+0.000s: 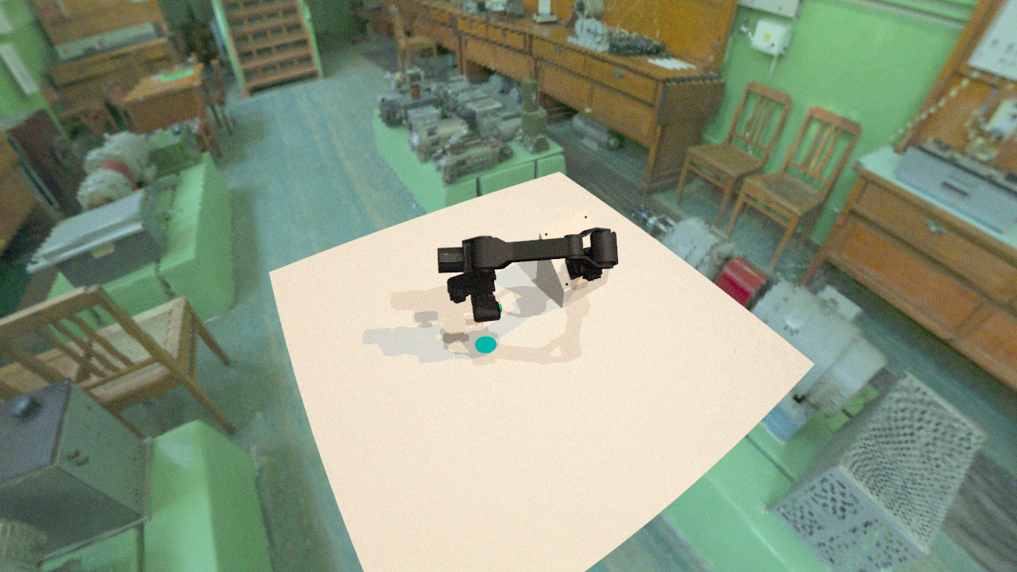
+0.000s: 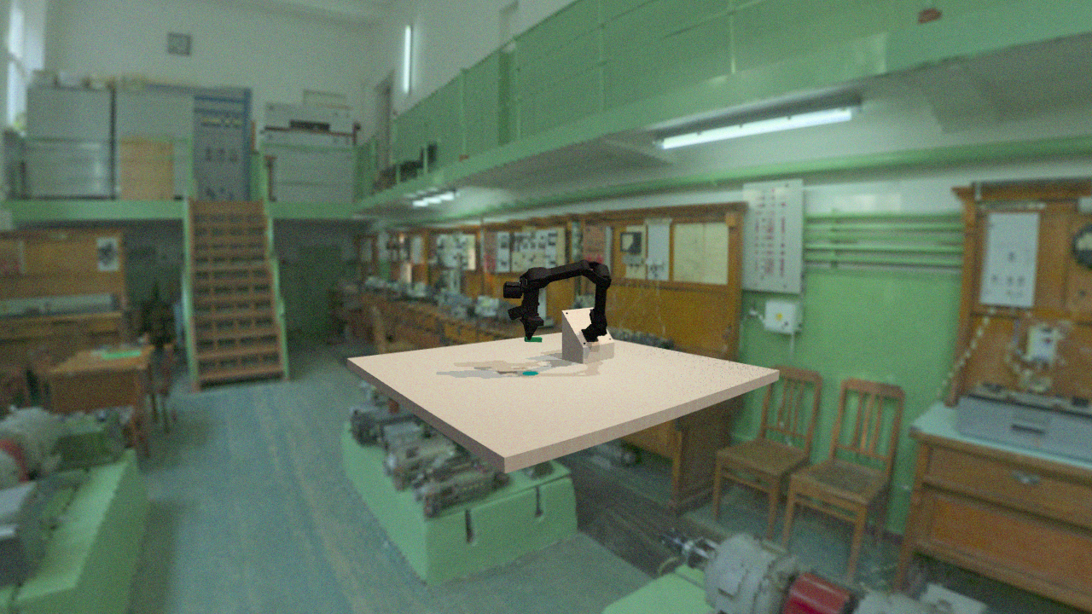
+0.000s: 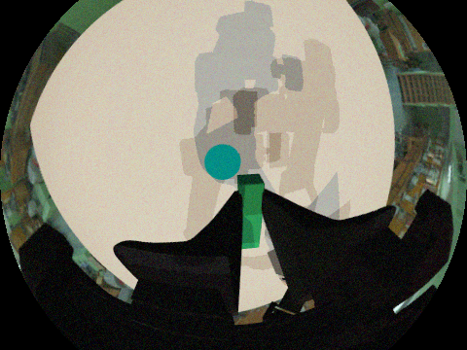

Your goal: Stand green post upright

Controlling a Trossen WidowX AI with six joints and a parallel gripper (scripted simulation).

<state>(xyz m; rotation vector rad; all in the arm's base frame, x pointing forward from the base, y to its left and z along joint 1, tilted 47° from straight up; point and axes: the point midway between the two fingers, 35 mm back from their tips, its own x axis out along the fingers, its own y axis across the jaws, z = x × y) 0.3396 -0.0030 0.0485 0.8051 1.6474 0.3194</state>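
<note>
In the gripper [image 1: 489,317] [image 2: 530,338] [image 3: 249,194]: narrow space between the fingers, with the green post [image 1: 500,307] [image 2: 532,339] [image 3: 252,196] firmly held there. Lying about level in the exterior view, not upright, and raised above the table [image 1: 497,441] [image 2: 572,412] [image 3: 122,122], just at the ends of the fingers. In the wrist view, with one end near the fingertips and the rest reaching back between the two fingers. In the top view, mostly hidden behind the gripper, with only a small piece of green visible beside it.

Pointing downward with the fingers, in the exterior view. Lower than the fingertips, flat on the table: the cyan circle [image 1: 485,344] [image 2: 531,373] [image 3: 222,161]. In the wrist view, beyond the fingertips and a little to the picture's left, apart from the post.

Above and behind the fingers, the black arm [image 1: 536,249] [image 2: 560,273], bent over from the pale sloped block [image 1: 551,280] [image 2: 576,347]. Around the circle and beyond the fingertips, overlapping shadows [image 1: 405,341] [image 2: 466,373] [image 3: 243,44] on the table.
</note>
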